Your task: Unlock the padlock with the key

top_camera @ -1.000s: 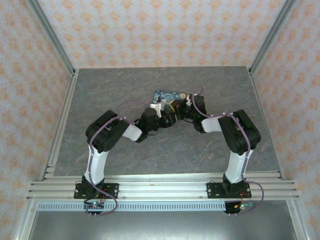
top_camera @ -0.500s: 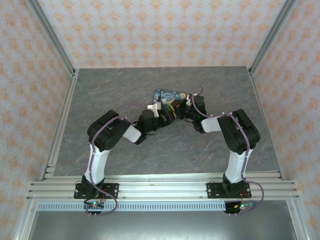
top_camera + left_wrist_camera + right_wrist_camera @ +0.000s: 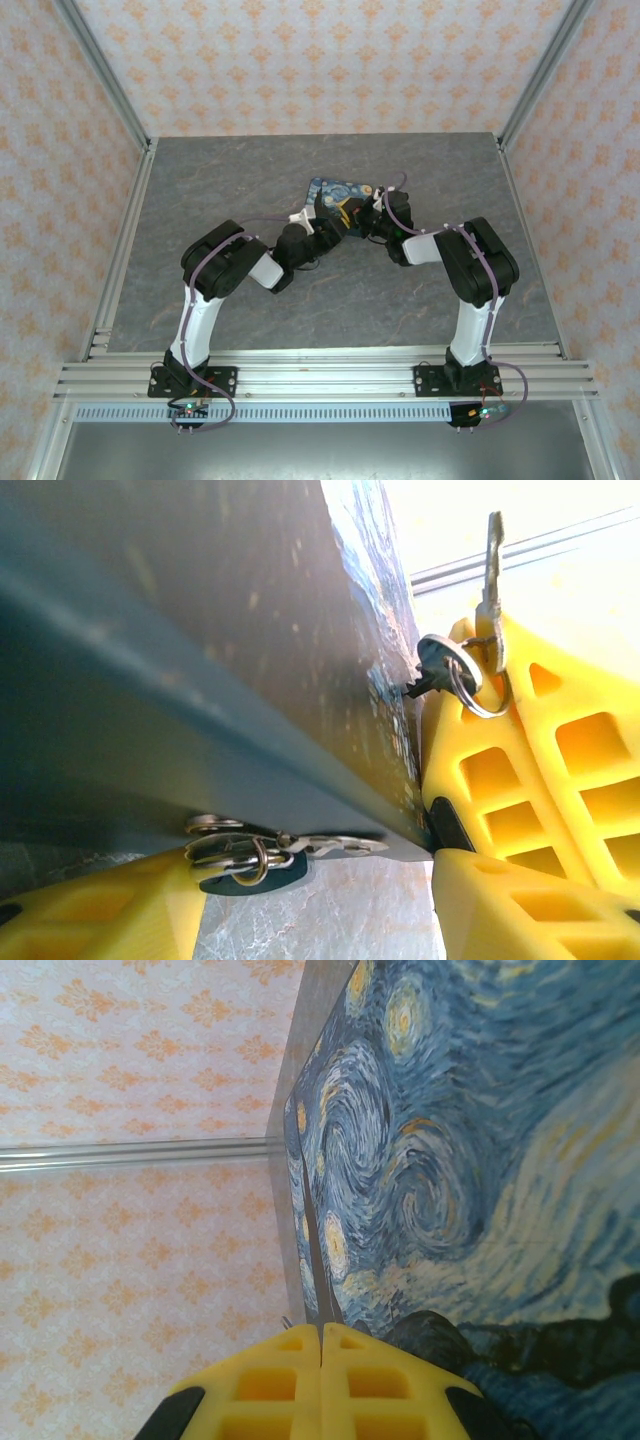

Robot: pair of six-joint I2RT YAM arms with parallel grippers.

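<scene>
**Left fingers spread beside the keys, right fingers shut at the box edge**

On the grey marbled table (image 3: pixel 250 170), near its middle and well away from the arm bases, a blue-and-yellow Starry Night printed cardboard box (image 3: pixel 335 192), tilted, with both arms bent inward to it. At its near left corner, the left gripper (image 3: pixel 322 222). At its right side, the right gripper (image 3: pixel 364 214), touching the box.

From the left wrist: yellow fingers (image 3: pixel 100 915) spread well apart, clamping nothing. Between them, bare table and the shaded lower edge of the box. Just above the left-hand finger, a bunch of small steel split rings (image 3: pixel 225 848), with a notched silver key blade (image 3: pixel 335 845) lying along the box edge. Under the rings, a tiny dark teal rounded body, seemingly the padlock (image 3: pixel 262 876), just beside that finger's tip, its shackle too hidden to make out. Higher on the right, a very small thin pale grey metal key (image 3: pixel 490 575) standing upright on a wire ring (image 3: pixel 480 690). Beside it, a round grey metal head with a dark stub (image 3: pixel 440 668), pressed to the box corner. Behind these, a yellow pocketed block (image 3: pixel 540 760); cannot tell whose.

From the right wrist: yellow fingers (image 3: pixel 270 1380) closed tight together, the thin edge of the box running straight down to their seam. Cannot tell whether any of it is pinched.
</scene>
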